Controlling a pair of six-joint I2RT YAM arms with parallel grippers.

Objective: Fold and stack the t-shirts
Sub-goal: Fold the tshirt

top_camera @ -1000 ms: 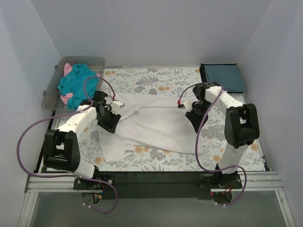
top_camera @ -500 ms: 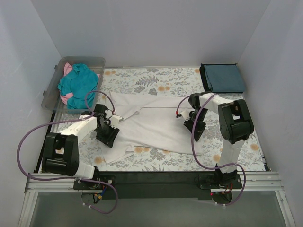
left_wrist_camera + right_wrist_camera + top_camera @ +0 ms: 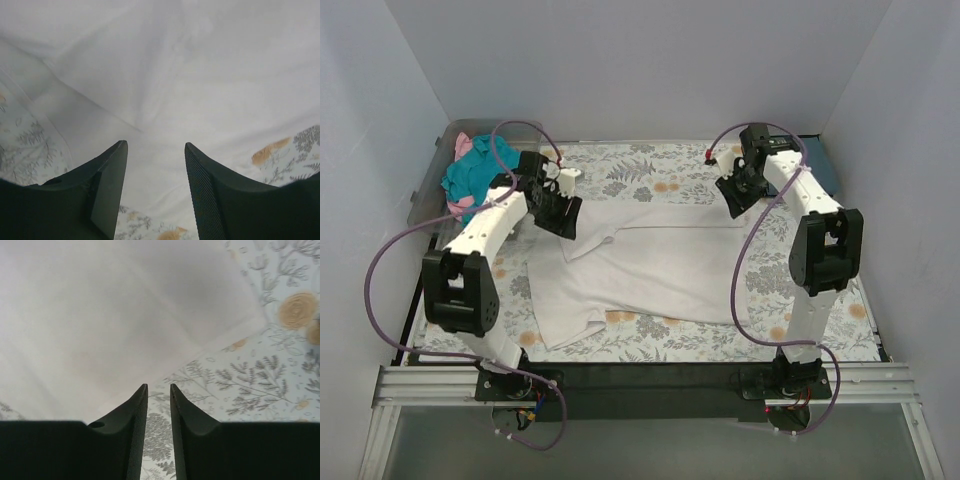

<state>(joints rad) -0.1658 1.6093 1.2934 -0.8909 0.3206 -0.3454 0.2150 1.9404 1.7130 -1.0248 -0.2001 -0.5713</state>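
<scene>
Left wrist view. Left gripper at bottom of frame: two dark fingers, jaws apart, nothing between them. White t-shirt fills the upper and middle frame and shows through the gap. A creased edge runs diagonally from upper left toward centre. Floral table cover is exposed at lower right, lower left and bottom centre.

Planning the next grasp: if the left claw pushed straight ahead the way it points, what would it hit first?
Likely the white t-shirt; the open left claw points at its cloth, depth unclear.
</scene>
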